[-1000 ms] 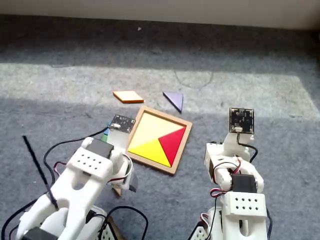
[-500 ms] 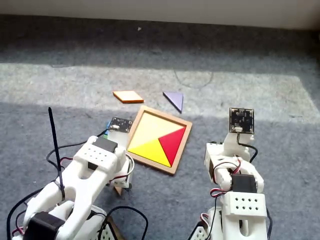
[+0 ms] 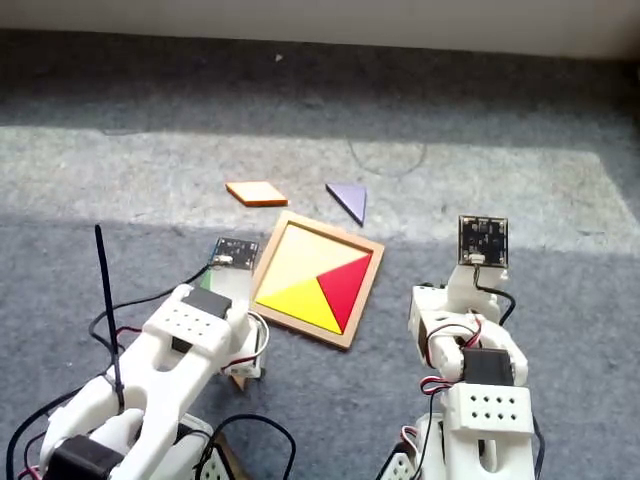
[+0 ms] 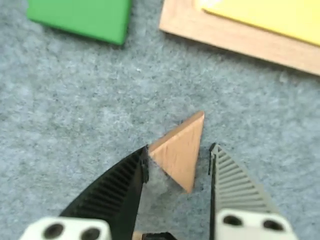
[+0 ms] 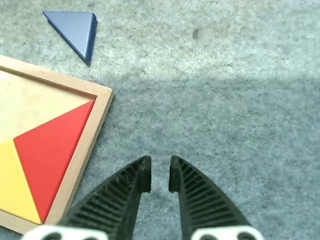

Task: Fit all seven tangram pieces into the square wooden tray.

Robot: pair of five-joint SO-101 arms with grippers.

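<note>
Wood triangle (image 4: 181, 150) lies flat on the grey surface (image 4: 65, 110) btwn the fingers of the left tool (image 4: 178, 149) — tool spread, straddling it, not pinching yet. Dark finger (image 4: 125, 177) looks to touch the piece's square corner. Pale finger (image 4: 235, 185) is just beside the long edge, w/ a sliver of surface showing. Long axis = that long edge, running approx along the tool's reach. The sharp far tip points away from the tool, toward the tray rim (image 4: 235, 37).

Step in hand, as I judge it: pickup of this piece. Next move calls for closing on it, lifting clear and carrying it to the tray. A corner-vs-edge pinch may let it twist, so prob worth squaring the tool first.

Farther out, a green piece (image 4: 80, 17) lies near, beside the tray. Tray holds a yellow piece (image 3: 300, 300), a red piece (image 3: 345, 280) and a pale area (image 3: 300, 255) — its bare floor, still empty. Orange piece (image 3: 257, 193) and purple triangle (image 3: 348, 200) lie loose beyond the tray. Right tool (image 5: 158, 162) hangs over bare surface by the tray's other side, fingers all but pressed together, holding nothing.
</note>
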